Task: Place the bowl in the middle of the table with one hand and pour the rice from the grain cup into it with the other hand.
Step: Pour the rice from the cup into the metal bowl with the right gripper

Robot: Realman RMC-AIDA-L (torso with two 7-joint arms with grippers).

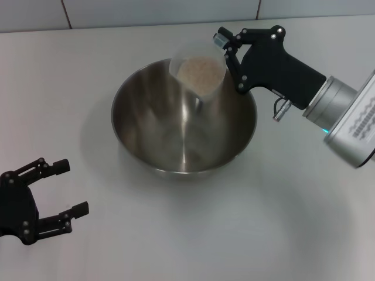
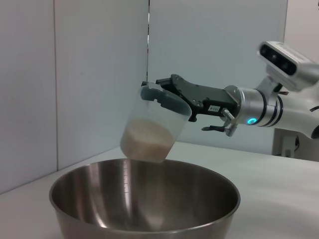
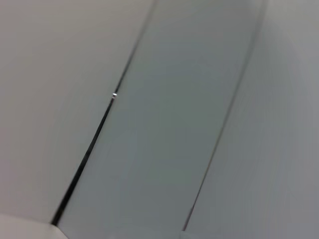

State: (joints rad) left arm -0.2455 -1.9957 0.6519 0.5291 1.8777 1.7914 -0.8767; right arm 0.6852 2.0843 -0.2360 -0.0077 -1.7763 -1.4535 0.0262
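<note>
The steel bowl (image 1: 184, 120) stands on the white table (image 1: 234, 234), its inside bare. It also fills the lower part of the left wrist view (image 2: 144, 201). My right gripper (image 1: 225, 55) is shut on the clear grain cup (image 1: 199, 73) and holds it tilted above the bowl's far rim. The rice (image 1: 198, 71) lies as a pale heap inside the cup, seen too in the left wrist view (image 2: 145, 140), where the cup (image 2: 157, 122) hangs over the bowl. My left gripper (image 1: 64, 193) is open and empty at the near left, apart from the bowl.
A tiled wall (image 1: 158, 12) runs along the table's far edge. The right wrist view shows only wall panels (image 3: 164, 119).
</note>
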